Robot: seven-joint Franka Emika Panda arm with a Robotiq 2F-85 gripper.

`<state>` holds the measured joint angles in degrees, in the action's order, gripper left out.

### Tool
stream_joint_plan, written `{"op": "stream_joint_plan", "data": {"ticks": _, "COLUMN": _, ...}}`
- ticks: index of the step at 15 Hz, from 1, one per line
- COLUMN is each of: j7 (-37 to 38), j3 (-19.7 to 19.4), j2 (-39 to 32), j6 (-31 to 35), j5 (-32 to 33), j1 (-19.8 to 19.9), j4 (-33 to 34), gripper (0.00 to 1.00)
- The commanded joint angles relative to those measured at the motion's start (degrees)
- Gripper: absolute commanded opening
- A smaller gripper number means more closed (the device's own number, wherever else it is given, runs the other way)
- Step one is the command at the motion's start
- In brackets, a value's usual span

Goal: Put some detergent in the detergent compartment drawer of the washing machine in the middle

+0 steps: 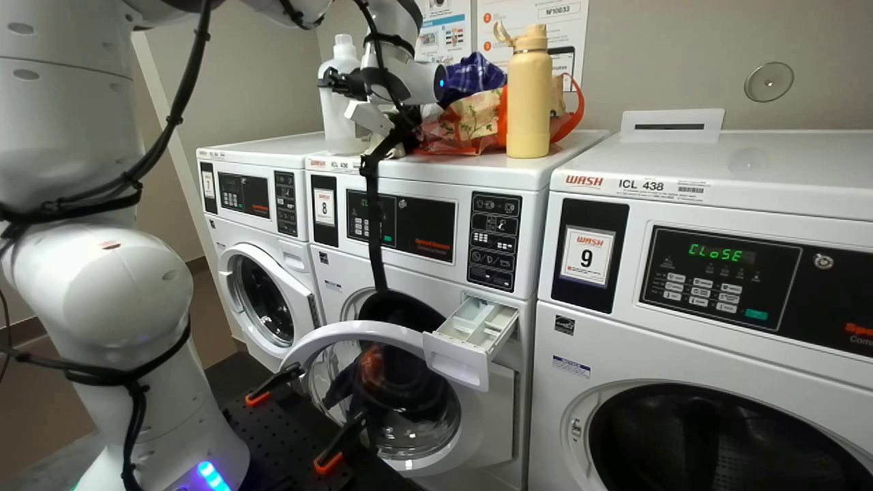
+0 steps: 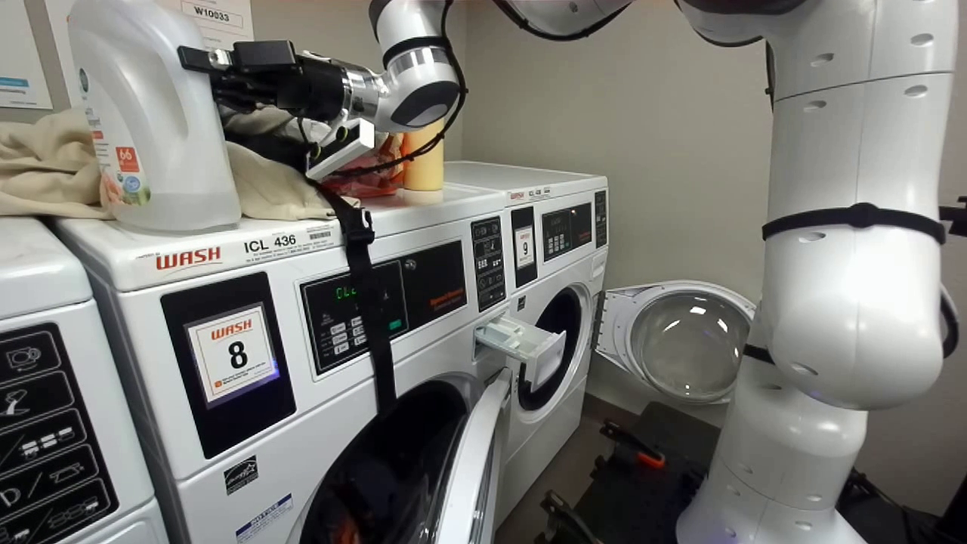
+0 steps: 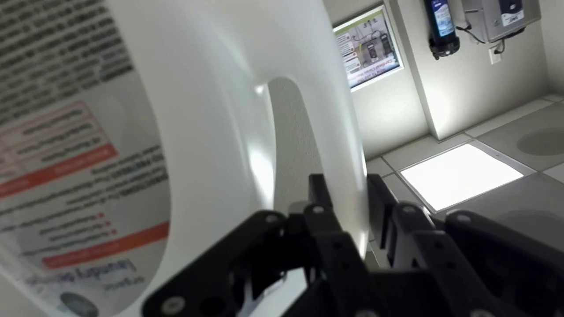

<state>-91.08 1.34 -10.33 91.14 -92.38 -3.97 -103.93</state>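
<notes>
The detergent jug is whitish and translucent. It stands upright on top of the middle washing machine, near its front edge, and also shows in an exterior view. My gripper is shut on the jug's handle. In the wrist view the two fingers sit on either side of the handle, one passing through its opening, and the jug fills the left. The detergent compartment drawer is pulled out at the washer's upper right. It also shows in an exterior view.
The washer's round door is open below the drawer. A black strap hangs across the front. A yellow bottle, a red bag and beige cloth lie around my wrist on the washer top.
</notes>
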Motion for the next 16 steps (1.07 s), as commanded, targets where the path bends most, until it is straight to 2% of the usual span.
{"op": "stream_joint_plan", "data": {"ticks": 1, "j7": 0.08, "j3": 1.23, "j2": 4.52, "j6": 7.9, "j5": 1.32, "j1": -1.69, "j4": -0.56, "gripper": 0.06}}
{"op": "stream_joint_plan", "data": {"ticks": 9, "j7": -2.85, "j3": 6.07, "j2": 12.42, "j6": 35.09, "j5": 2.37, "j1": -5.56, "j4": -4.52, "gripper": 0.06}}
{"op": "stream_joint_plan", "data": {"ticks": 16, "j7": -7.24, "j3": 10.73, "j2": 18.48, "j6": 52.2, "j5": 0.5, "j1": -8.13, "j4": -8.65, "gripper": 0.06}}
